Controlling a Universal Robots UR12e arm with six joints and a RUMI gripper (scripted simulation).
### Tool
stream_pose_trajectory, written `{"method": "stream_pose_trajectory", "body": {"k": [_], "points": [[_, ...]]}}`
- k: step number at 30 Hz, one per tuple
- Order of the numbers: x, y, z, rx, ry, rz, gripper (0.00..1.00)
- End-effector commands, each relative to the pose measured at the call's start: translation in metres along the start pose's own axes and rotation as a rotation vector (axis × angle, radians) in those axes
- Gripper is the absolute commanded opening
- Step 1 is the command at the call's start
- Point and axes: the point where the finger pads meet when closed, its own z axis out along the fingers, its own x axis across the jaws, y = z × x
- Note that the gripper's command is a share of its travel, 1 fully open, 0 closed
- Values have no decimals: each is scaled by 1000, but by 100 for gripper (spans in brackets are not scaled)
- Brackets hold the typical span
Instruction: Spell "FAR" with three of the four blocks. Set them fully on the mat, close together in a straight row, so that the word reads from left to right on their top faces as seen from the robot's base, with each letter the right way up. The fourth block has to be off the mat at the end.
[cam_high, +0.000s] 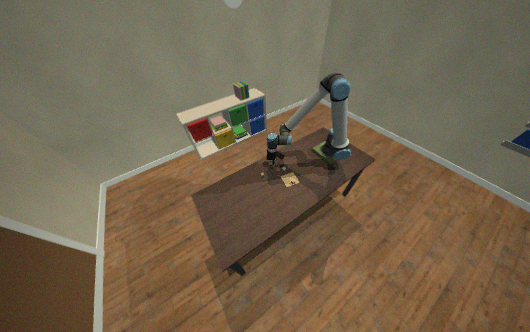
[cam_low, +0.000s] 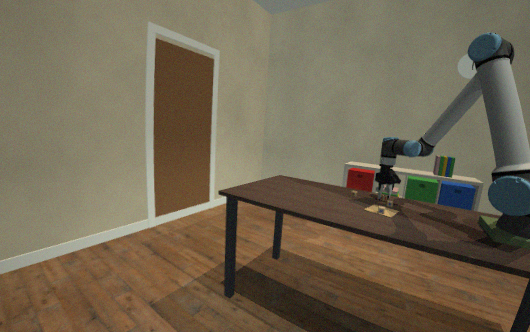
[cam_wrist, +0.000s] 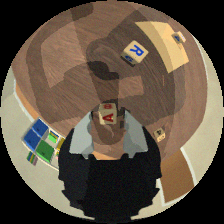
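pale walls (cam_high: 150, 55) (cam_low: 320, 75) (cam_wrist: 195, 145) and a plank floor (cam_high: 400, 240) (cam_low: 125, 280) surround the dark wooden desk (cam_high: 240, 210) (cam_low: 300, 200) (cam_wrist: 65, 105). above it, the pincer (cam_high: 271, 165) (cam_low: 384, 196) (cam_wrist: 107, 111) stands partly open, gripping nothing; its tips flank the a block (cam_low: 385, 198) (cam_wrist: 107, 114), likely to line up a grasp. ahead of it and to one side lies the mat (cam_high: 286, 181) (cam_low: 372, 210) (cam_wrist: 160, 40), where the word belongs. the r block (cam_high: 284, 168) (cam_low: 390, 203) (cam_wrist: 135, 51) waits between pincer and mat, off the mat. smaller in view, one block (cam_high: 293, 182) (cam_low: 381, 210) (cam_wrist: 178, 37) sits on the mat, perhaps as the row's start; another (cam_high: 262, 175) (cam_low: 354, 193) (cam_wrist: 159, 134) rests beyond the pincer, off the mat. i cannot tell their top letters.
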Motion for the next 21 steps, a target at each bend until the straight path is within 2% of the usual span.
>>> {"method": "stream_pose_trajectory", "body": {"k": [1,9,10,21], "points": [[1,0,-1,-4,2,-1,40],[1,0,-1,-3,1,-1,40],[1,0,-1,-3,1,-1,28],[1,0,-1,-3,1,-1,28]]}}
